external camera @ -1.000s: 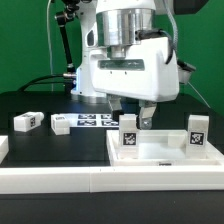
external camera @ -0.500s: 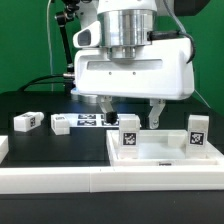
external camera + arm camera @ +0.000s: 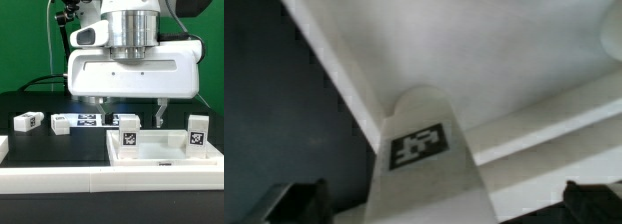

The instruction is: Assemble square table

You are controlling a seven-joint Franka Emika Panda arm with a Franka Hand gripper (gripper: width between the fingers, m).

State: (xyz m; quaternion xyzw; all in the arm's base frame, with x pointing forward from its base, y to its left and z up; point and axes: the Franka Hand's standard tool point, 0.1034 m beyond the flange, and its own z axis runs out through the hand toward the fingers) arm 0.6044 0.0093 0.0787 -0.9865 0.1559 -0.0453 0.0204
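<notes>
Black counter (image 3: 40, 105) under a green backdrop (image 3: 20, 40): the claw (image 3: 128, 108) hangs spread wide and empty over an upright leg (image 3: 128, 135) on the near tabletop (image 3: 160, 155). Closing off-centre could topple it, I'd guess. A second leg (image 3: 198, 133) stands toward the exterior view's right. Two loose legs (image 3: 27, 121) and the marker board (image 3: 95, 120) lie toward its left, out of the way.

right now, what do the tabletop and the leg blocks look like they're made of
Tabletop: likely white moulded plastic, matte, going by its smooth one-piece raised rim. Leg blocks: seemingly the same white plastic, smooth-faced; each carries a black-white tag, perhaps a printed sticker.
</notes>
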